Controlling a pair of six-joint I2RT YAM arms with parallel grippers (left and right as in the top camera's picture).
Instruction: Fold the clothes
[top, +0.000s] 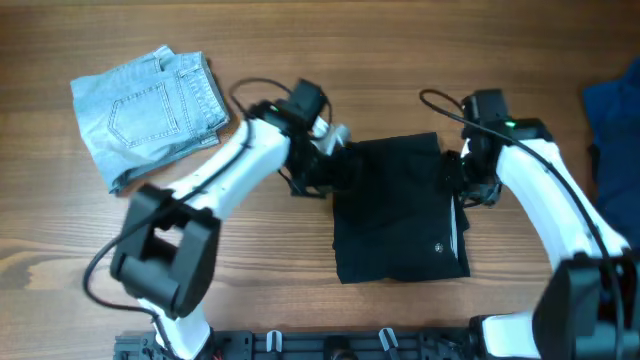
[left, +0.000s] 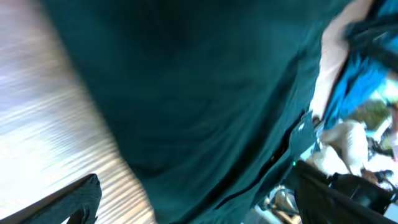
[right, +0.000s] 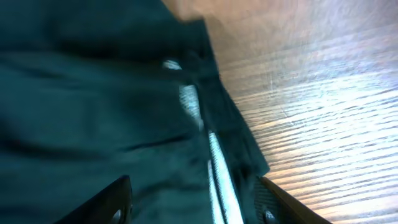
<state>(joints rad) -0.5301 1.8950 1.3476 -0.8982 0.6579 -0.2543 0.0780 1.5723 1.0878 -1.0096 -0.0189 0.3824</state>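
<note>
A folded light-blue denim garment (top: 150, 112) lies toward the far left of the wooden table (top: 300, 40), its stitched back pocket facing up; a royal-blue cloth (top: 615, 120) sits at the right edge, partly cut off; they lie well apart.

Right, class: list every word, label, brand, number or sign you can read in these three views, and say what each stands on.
No text is readable in any view.
black shorts: one tiny pale dot, too small to tell if it carries lettering.
denim garment: stitching only, no legible label.
Both wrist views: blurred dark fabric, no text.
</note>
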